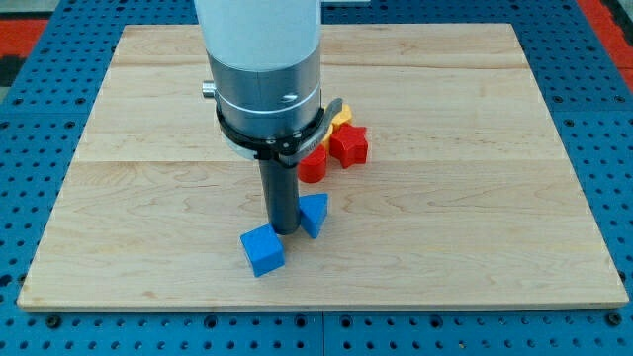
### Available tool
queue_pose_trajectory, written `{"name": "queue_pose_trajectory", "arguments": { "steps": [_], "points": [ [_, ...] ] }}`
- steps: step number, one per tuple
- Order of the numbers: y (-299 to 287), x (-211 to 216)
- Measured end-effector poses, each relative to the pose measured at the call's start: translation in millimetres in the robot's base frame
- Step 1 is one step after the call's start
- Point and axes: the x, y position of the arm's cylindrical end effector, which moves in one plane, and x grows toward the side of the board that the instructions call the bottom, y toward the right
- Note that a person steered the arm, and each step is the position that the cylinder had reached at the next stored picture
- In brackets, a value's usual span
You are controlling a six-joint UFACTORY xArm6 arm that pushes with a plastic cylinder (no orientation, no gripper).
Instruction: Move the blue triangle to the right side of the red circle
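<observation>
The arm ends in a plain dark rod with no hand, so no open or closed state applies. My tip [284, 231] rests on the wooden counter [475, 198], slightly left of centre in the lower half of the frame. The blue triangle [314, 214] sits immediately to the right of my tip, touching or nearly touching the rod. A blue cube [262, 250] lies just below and left of my tip, close to the rod but apparently apart from the triangle. The red circle [314, 164] lies above the triangle, near frame centre, partly hidden behind the arm's collar. A red star-shaped block [348, 145] touches it on the upper right. A yellow block [341, 118], shape unclear, shows just above the star.
</observation>
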Motion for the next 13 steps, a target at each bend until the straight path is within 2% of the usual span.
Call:
{"name": "queue_pose_trajectory", "arguments": {
  "steps": [1,3,6,9,11,13],
  "points": [
    [2.7,2.0],
    [12.8,45.6],
    [13.6,0.8],
    [77.2,9.9],
    [77.8,-36.2],
    [76.7,3.6]
  ]
}}
